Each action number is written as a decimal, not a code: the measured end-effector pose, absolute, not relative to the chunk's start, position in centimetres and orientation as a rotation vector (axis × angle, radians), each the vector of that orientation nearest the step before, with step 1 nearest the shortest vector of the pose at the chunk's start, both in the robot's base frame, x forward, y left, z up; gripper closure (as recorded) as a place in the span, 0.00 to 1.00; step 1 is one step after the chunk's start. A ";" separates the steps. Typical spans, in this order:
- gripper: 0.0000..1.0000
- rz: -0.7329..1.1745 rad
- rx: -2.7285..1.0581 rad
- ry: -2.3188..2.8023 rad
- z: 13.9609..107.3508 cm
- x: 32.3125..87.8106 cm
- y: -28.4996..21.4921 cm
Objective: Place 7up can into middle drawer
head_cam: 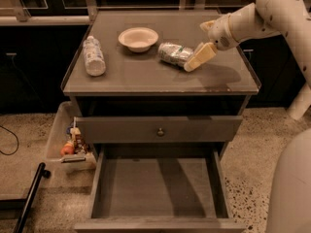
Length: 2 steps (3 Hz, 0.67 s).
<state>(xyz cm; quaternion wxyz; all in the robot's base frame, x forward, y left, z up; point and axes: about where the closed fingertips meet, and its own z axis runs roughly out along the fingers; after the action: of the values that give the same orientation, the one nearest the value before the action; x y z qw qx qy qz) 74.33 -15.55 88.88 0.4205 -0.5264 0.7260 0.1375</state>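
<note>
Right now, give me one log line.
gripper beside 7up can | can lying on cabinet top | middle drawer open, without can

Gripper, cream and matt like plastic, hangs just right of the 7up can, which is silvery metal catching light. Cabinet top is smooth with a dull sheen. Middle drawer is matt dark wood. Bottle is clear plastic, the bowl pale and matt, the arm smooth glossy white.
</note>
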 end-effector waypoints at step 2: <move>0.00 0.432 -1.290 1.883 87.0 76.3 -13.7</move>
<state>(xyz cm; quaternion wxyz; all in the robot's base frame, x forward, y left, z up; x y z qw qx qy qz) 76.34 -13.68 86.97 0.3981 -0.5095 0.7436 0.1706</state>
